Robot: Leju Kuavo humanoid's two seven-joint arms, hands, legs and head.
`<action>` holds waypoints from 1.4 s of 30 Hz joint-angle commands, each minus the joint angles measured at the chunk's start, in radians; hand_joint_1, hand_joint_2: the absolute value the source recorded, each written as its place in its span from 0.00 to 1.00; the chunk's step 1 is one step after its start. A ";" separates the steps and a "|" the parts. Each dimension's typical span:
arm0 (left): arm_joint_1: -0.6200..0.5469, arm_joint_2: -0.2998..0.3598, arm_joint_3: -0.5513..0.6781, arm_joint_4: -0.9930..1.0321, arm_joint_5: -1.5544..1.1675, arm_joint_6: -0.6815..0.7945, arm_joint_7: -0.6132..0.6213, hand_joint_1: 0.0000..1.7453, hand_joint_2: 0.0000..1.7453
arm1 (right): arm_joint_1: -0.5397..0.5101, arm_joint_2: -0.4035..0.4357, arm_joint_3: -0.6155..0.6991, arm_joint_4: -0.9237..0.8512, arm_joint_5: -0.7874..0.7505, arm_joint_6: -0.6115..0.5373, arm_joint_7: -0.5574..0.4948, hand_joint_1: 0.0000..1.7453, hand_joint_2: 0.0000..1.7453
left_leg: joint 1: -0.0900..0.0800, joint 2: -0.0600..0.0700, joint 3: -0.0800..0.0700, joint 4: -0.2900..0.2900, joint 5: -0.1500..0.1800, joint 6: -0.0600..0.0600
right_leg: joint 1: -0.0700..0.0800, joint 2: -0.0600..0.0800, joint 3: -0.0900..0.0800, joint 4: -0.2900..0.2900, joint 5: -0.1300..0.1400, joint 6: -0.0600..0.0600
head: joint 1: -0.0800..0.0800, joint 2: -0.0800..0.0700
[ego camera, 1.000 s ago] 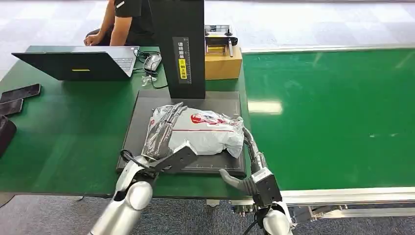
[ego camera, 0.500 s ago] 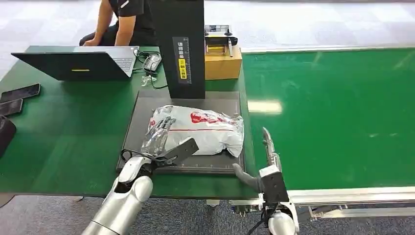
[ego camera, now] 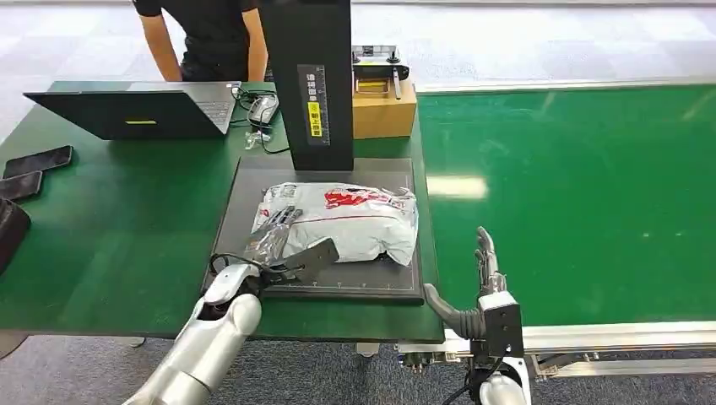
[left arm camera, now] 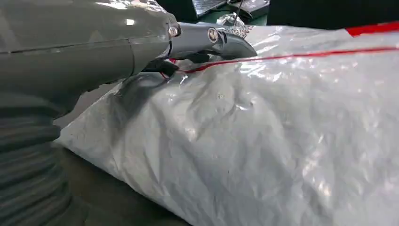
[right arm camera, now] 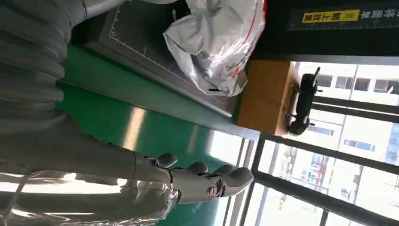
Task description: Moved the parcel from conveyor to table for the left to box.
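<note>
Head view, left to right: two dark phones [ego camera: 35, 160] lie at the far left edge of the green table [ego camera: 127, 245], and an open laptop [ego camera: 139, 110] stands behind them, with a person [ego camera: 207, 38] just beyond it. The left hand [ego camera: 274, 245] rests at the near left end of the white parcel [ego camera: 342, 224]; the left wrist view shows its thumb [left arm camera: 207, 40] lying on the plastic [left arm camera: 263, 141], but whether the hand grasps the parcel cannot be told. The parcel lies flat on the dark tray [ego camera: 245, 181], in front of the black column [ego camera: 308, 80]. A cardboard box [ego camera: 384, 110] stands beside that column. The right hand [ego camera: 481, 291] is released, fingers [right arm camera: 202, 181] extended and holding nothing, over the near edge of the green conveyor [ego camera: 574, 194], apart from the parcel.
</note>
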 commanded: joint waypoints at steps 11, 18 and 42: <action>0.033 0.033 0.024 0.028 0.074 0.062 -0.065 1.00 1.00 | -0.004 0.000 -0.016 0.046 -0.024 -0.008 0.002 0.00 1.00 | 0.000 0.001 0.001 -0.002 0.000 -0.002 | 0.000 0.002 0.001 -0.001 0.001 0.002 | 0.000 0.000; 0.032 0.034 0.024 0.031 0.076 0.064 -0.066 1.00 1.00 | -0.003 0.000 -0.016 0.045 -0.024 -0.008 0.002 0.00 1.00 | 0.000 0.001 0.000 -0.003 0.001 -0.003 | 0.000 0.002 0.000 -0.002 0.001 0.002 | 0.000 0.000; 0.023 0.134 0.170 -0.038 0.021 0.240 -0.041 1.00 1.00 | 0.007 0.003 -0.013 0.039 -0.025 -0.010 0.002 0.00 1.00 | 0.001 0.000 -0.003 -0.001 0.001 -0.003 | 0.001 0.001 -0.003 -0.001 0.000 0.002 | 0.000 0.000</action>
